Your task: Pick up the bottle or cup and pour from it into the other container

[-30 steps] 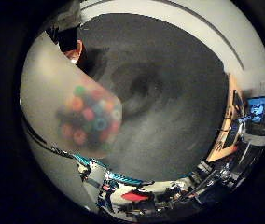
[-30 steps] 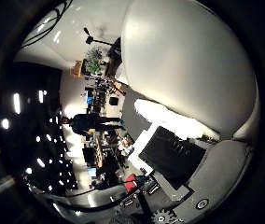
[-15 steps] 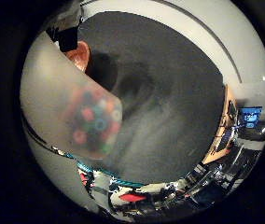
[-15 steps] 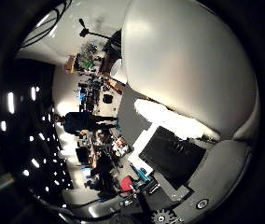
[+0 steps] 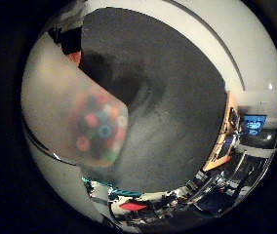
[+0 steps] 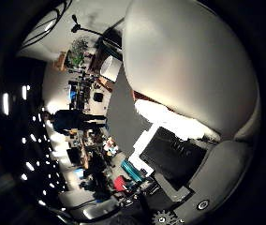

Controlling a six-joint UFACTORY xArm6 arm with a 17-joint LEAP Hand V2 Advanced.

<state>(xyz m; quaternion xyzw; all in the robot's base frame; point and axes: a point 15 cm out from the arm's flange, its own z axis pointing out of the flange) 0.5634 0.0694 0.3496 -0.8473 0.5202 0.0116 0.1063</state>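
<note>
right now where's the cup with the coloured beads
The translucent cup of coloured beads fills much of the little finger side palm view, close to the palm, above the dark grey mat.

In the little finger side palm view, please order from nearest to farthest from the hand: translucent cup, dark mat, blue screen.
1. Translucent cup, holding coloured beads, fills much of the view, close against the palm.
2. Dark mat, beneath and beyond the cup.
3. Blue screen, across the room.
</note>
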